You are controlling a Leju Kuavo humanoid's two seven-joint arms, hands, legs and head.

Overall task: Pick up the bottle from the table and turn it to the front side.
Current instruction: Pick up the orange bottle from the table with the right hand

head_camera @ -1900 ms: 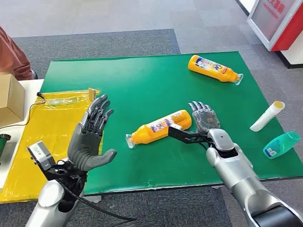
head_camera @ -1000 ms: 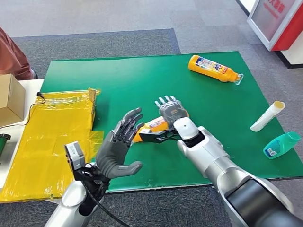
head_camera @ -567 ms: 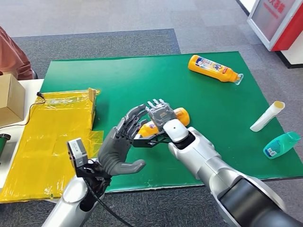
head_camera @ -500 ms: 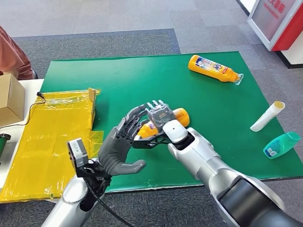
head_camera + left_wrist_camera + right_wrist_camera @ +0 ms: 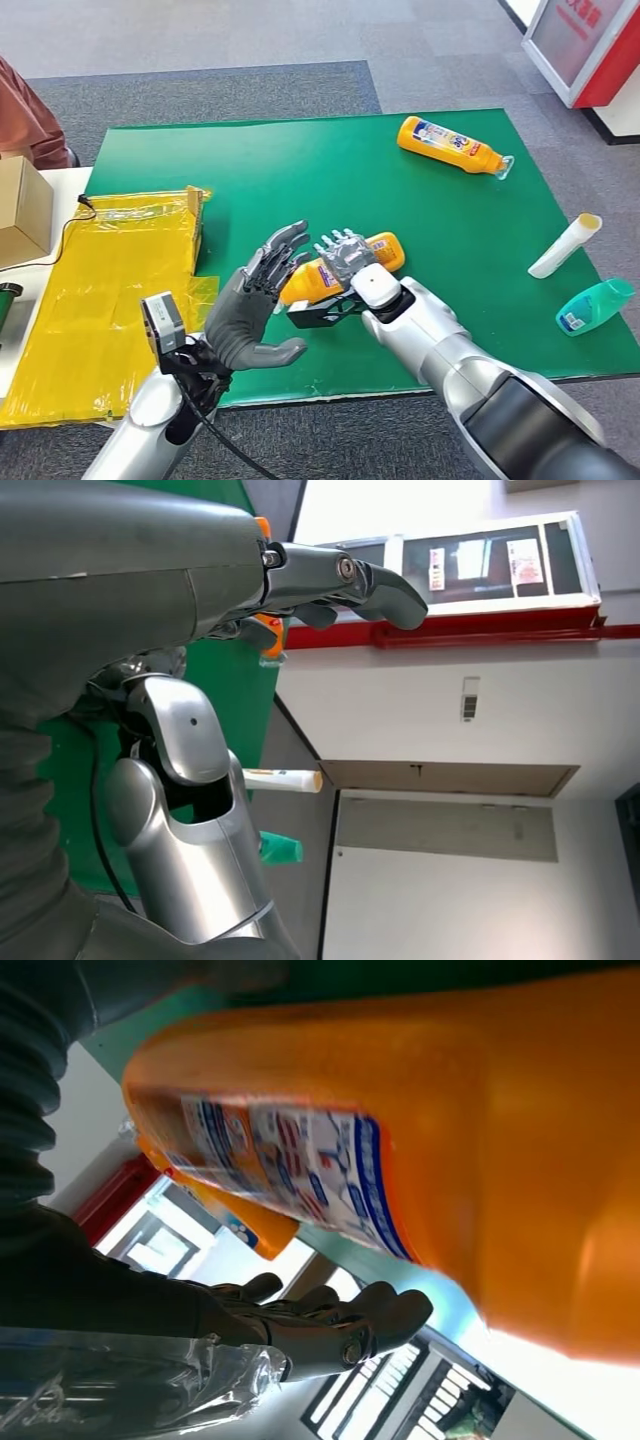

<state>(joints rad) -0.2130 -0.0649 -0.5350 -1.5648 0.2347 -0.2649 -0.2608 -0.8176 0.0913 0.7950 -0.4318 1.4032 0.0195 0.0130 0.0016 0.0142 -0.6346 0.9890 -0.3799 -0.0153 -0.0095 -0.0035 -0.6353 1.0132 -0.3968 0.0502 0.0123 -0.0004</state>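
At the centre of the head view, the right robot hand [image 5: 349, 258] was open beside the orange bottle [image 5: 340, 268] on the green tabletop [image 5: 317, 170]. Just left of it, the left robot hand [image 5: 253, 300] hung empty, fingers spread.

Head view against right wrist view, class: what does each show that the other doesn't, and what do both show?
Head view alone: the left hand, a white tube, a teal bottle and yellow plastic.

Right wrist view alone: the near bottle's label close up.

Both: the orange bottle by the open right hand, the green mat, and a second orange bottle at its far edge.
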